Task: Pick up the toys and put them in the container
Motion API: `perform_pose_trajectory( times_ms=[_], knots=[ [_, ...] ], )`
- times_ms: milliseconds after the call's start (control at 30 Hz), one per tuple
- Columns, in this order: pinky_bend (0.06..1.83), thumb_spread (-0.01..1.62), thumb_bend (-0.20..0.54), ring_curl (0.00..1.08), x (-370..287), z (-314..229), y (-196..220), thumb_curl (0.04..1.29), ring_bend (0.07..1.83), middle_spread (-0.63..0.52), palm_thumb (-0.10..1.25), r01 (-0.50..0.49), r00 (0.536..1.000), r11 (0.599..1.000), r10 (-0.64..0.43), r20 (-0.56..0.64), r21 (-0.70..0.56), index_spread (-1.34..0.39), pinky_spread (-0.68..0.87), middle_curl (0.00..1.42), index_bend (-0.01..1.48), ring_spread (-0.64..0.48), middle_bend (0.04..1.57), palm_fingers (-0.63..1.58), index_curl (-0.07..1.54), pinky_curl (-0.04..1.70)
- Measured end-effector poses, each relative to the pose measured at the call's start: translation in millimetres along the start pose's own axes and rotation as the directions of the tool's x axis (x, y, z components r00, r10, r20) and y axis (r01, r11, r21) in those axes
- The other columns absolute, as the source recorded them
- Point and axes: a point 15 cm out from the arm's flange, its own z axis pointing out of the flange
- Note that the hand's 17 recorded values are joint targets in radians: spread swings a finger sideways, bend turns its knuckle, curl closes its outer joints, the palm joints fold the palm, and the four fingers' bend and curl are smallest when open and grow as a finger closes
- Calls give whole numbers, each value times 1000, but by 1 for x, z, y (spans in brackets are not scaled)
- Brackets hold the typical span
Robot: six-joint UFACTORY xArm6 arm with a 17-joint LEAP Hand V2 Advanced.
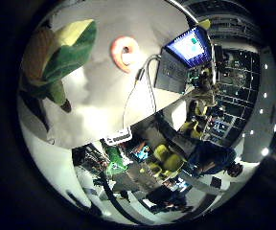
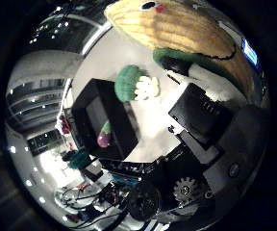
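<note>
The hand [image 2: 201,120] curls on the corn plush [image 2: 177,29], partly cut off; black container [image 2: 105,120] holds 1 half-hidden toy [image 2: 103,137].

Both palm views close over white table [image 1: 104,96], sharing corn toy [image 2: 177,29]

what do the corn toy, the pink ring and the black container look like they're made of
Corn toy: soft plush fabric, going by its ribbed yellow cloth, green cloth leaves and stitched face. Pink ring: probably plush or foam; matte and rounded, but too small to tell. Black container: rigid, likely plastic, with flat smooth walls and straight edges.
</note>
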Motion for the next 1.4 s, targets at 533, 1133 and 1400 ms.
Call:
perform_pose_trajectory(
  times_ms=[533, 1133, 1400],
  knots=[
    [1009, 782, -26, 516, -305, -28, 87, 585, 923, -378, 964, 405, 907, 911, -411, 94, 73, -485, -544, 679, 488, -356, 705, 1017, 649, 351],
    [579, 976, -32, 265, -383, 56, 139, 422, 227, 63, 784, 601, 798, 799, -597, 82, -30, -495, 396, 349, 162, 213, 143, -100, 377, 221],
    [482, 962, -27, 249, -311, 42, 109, 374, 189, 78, 734, 558, 829, 829, -557, 53, -26, -488, 393, 275, 165, 230, 153, -80, 312, 232]
  ],
)
